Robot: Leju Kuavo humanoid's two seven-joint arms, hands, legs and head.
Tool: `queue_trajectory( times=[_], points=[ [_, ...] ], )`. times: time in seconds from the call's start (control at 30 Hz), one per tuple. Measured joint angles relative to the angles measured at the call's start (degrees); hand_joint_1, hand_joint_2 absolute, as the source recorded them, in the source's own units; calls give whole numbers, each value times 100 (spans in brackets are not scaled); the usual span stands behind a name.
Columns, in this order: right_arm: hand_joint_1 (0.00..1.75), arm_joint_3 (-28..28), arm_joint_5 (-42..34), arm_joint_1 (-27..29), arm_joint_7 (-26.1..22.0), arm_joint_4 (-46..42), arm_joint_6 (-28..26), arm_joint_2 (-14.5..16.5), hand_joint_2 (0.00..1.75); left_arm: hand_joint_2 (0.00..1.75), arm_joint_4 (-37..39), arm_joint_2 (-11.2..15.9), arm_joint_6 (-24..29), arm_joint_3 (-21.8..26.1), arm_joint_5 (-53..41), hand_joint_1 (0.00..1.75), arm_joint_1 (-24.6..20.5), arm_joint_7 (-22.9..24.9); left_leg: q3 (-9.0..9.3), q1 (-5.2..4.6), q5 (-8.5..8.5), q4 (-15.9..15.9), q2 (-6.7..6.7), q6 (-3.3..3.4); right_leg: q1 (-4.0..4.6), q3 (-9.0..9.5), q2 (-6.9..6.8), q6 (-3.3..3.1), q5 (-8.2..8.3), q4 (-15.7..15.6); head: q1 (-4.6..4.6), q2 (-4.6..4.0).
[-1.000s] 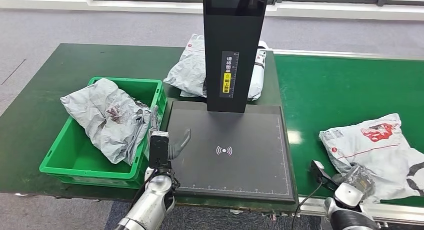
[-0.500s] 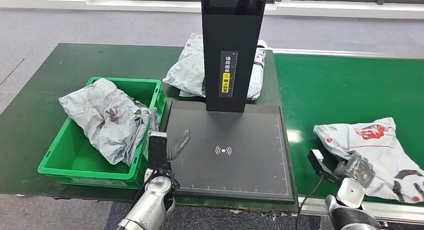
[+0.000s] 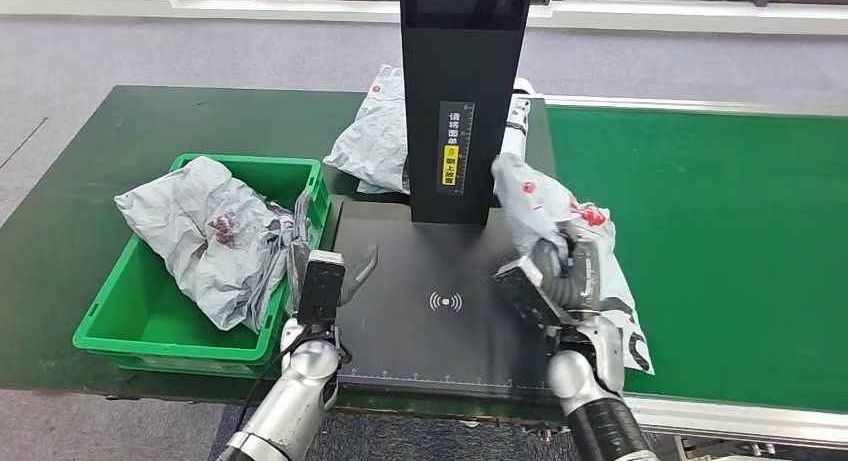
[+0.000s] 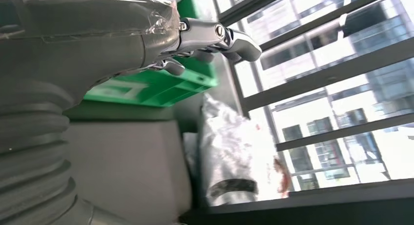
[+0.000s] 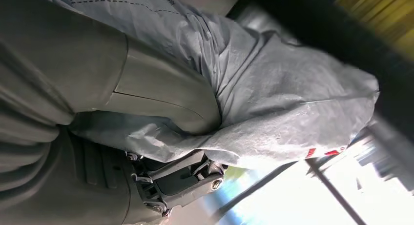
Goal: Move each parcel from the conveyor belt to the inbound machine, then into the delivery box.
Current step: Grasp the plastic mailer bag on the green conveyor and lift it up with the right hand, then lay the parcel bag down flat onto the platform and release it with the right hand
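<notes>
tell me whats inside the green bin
The green bin holds one crumpled grey parcel, spilling over its rim on the scanner side. Bare green floor shows at the near corner; anything beneath the parcel is hidden.

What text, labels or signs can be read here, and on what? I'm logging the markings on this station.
Black column of the inbound machine: a vertical label of white Chinese characters above a yellow patch, reading "请将面单朝上放置".
Scanning plate: a white wireless-wave symbol, no words.
Parcel held by the right hand: red print, illegible.
Parcel in the green delivery box: dark red mark, illegible.
</notes>
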Motion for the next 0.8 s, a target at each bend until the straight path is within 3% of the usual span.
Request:
queue_trajectory(
  times=[0.1,0.27,0.3,0.4,0.43,0.63,0.8],
  points=[
    [175,814,-191,0,-62,-33,541,100,175,175,-108,15,-5,1,-144,0,-41,27,1,2,0,0,2,-1,2,-2,0,0,0,0,1,0],
    [175,1783,34,54,447,-106,1431,316,175,175,-266,20,-144,0,-300,0,-128,213,1,5,2,0,-1,-2,6,-4,-5,-1,0,0,0,-1],
    [141,1921,82,70,509,-109,1549,331,175,175,-281,21,-173,-1,-316,0,-145,233,1,5,2,0,-1,-2,6,-4,-4,-1,0,0,1,-1],
    [10,2241,257,161,657,-81,1931,335,175,175,-288,21,-232,-11,-338,0,-211,246,1,3,0,1,0,-1,3,-3,-3,-1,0,-1,1,-1],
    [0,2325,305,203,691,-57,2039,335,175,175,-287,21,-243,-20,-339,0,-235,246,0,2,0,1,0,0,2,-2,-3,-1,0,-2,1,-1],
    [0,2585,676,246,1066,307,2191,383,175,175,-286,21,-243,-71,-323,0,-298,244,2,1,0,1,1,0,1,-2,-3,-1,0,-2,1,-1],
    [0,2581,651,262,1058,478,1683,443,175,175,-337,49,-90,-73,-398,0,-240,269,5,1,1,1,2,-2,2,-1,-3,-1,1,-2,0,0]
  ],
)
